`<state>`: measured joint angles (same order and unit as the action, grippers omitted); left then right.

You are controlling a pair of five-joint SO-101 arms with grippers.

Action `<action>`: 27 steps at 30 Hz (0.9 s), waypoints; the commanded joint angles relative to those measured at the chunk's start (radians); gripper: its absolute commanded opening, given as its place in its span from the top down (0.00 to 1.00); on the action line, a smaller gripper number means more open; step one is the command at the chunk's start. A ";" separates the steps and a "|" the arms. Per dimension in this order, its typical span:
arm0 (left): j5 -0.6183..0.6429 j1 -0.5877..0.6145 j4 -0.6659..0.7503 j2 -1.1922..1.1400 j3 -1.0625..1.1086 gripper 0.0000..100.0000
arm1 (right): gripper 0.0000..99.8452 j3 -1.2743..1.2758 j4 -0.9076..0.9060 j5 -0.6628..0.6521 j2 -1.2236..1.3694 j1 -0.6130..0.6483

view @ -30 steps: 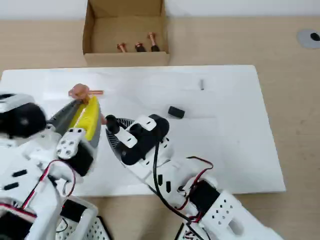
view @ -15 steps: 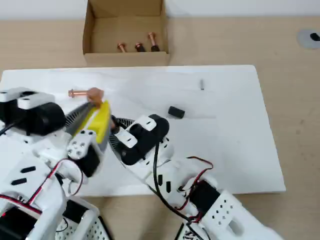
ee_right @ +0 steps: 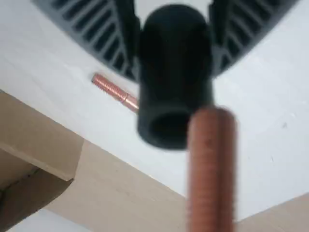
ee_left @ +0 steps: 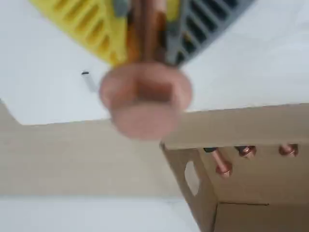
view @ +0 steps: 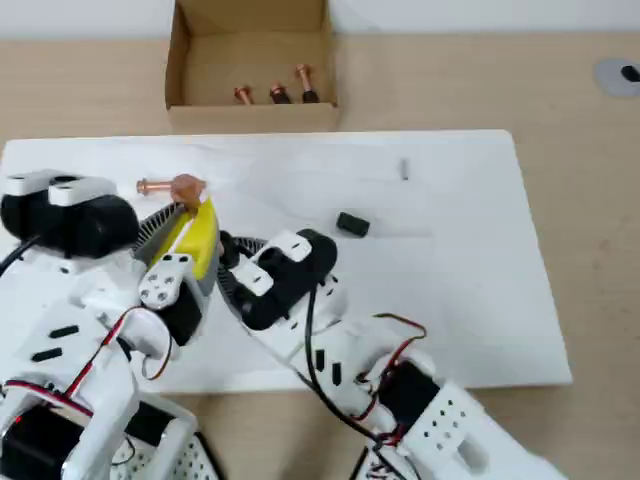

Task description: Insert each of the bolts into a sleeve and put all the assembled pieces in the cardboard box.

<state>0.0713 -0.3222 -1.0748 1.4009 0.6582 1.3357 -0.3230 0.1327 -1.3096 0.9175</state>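
Two arms are meeting over a white board, bolt facing sleeve.

High view: a board (view: 450,300) is lying on a wooden table (view: 590,200), and the box (view: 178,60) beyond it is holding three assembled pieces (view: 275,93). A spare sleeve (view: 352,224) is lying mid-board. The left gripper (view: 190,205) is pinching a bolt (view: 187,188) beside a loose bolt (view: 152,186), and the right gripper (view: 225,250) is clamping a sleeve (view: 221,242).
Left wrist view: yellow and grey jaws are squeezing the bolt's shank.
Right wrist view: dark jaws are gripping the sleeve. The bolt's tip is sitting at the sleeve's open end; I cannot tell whether they are touching.
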 commanded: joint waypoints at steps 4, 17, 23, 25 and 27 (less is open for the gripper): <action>0.006 0.018 0.081 -0.008 0.000 0.99 | 0.99 -0.012 0.031 -0.003 -0.030 0.012; 0.000 0.018 0.092 -0.010 0.012 0.99 | 0.99 -0.013 0.031 -0.003 -0.031 0.013; 0.000 0.018 0.092 -0.004 0.064 0.99 | 0.99 -0.041 0.031 -0.002 -0.031 0.013; 0.000 0.018 0.092 -0.004 0.072 0.99 | 0.99 -0.045 0.031 -0.002 -0.031 0.013; 0.000 0.018 0.092 -0.004 0.075 0.99 | 0.99 -0.044 0.031 -0.002 -0.031 0.013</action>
<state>0.0713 -0.3176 -0.9996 1.4039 0.7304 1.3372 -0.3230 0.1327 -1.3096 0.9175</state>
